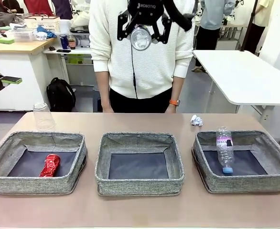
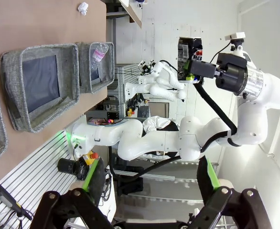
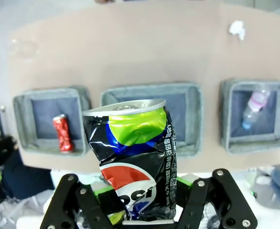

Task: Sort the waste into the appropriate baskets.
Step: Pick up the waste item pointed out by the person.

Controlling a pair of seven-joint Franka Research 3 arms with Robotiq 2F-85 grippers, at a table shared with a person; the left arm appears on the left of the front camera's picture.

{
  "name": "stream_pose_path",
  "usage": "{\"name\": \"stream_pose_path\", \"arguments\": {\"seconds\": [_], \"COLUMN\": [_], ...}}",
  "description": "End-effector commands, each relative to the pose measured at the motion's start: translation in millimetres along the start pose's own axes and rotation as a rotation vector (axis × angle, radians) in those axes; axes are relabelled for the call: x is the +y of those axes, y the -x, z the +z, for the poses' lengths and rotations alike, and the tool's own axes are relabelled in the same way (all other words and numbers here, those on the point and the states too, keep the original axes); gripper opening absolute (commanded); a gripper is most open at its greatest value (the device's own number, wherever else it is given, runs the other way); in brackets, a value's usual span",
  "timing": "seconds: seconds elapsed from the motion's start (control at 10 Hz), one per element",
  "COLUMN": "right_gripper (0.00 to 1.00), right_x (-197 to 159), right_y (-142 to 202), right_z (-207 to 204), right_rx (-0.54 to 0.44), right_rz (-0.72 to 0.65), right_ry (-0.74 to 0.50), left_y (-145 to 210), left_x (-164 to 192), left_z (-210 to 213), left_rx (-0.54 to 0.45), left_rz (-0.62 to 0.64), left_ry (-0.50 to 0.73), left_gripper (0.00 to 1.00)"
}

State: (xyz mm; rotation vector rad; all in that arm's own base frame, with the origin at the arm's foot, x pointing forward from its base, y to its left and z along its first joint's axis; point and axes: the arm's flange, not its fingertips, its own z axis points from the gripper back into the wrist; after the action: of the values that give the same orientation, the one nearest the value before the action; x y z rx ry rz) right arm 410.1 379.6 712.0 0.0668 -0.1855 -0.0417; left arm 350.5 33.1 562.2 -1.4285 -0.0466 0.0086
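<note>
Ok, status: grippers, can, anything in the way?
Right gripper shut on crushed dark-blue can, high over table. Left gripper open. Nothing between can and middle basket.

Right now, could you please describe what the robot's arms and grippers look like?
Both grippers are black two-finger linkages with green pads: the left gripper and the right gripper, whose body carries white ROBOTIQ lettering. The right arm is glossy white with rounded joints, a silver wrist ring and a black cable alongside.

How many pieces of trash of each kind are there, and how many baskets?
Cans: 2, red can and dark can in the right gripper
Bottle: 1
Cup: 1
Paper wad: 1
Baskets: 3
Total: 8
</note>
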Motion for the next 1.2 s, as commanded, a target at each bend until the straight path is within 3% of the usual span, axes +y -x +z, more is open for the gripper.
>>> {"name": "stream_pose_path", "arguments": {"seconds": [0.0,0.3,1.1], "right_gripper": [0.00,0.00,0.00], "right_x": [5,-2,-9], "right_y": [-8,-14,-7], "right_z": [14,37,26], "right_rx": [-0.027,-0.033,-0.023], "right_rz": [-0.003,0.015,-0.007], "right_ry": [0.035,0.043,0.015], "left_y": [2,2,2], "left_x": [1,1,1], "left_z": [2,2,2], "left_rx": [0.011,0.011,0.011], "left_rz": [-0.020,-0.020,-0.020], "left_ry": [-0.003,-0.003,-0.003], "left_gripper": [1.00,1.00,1.00]}}
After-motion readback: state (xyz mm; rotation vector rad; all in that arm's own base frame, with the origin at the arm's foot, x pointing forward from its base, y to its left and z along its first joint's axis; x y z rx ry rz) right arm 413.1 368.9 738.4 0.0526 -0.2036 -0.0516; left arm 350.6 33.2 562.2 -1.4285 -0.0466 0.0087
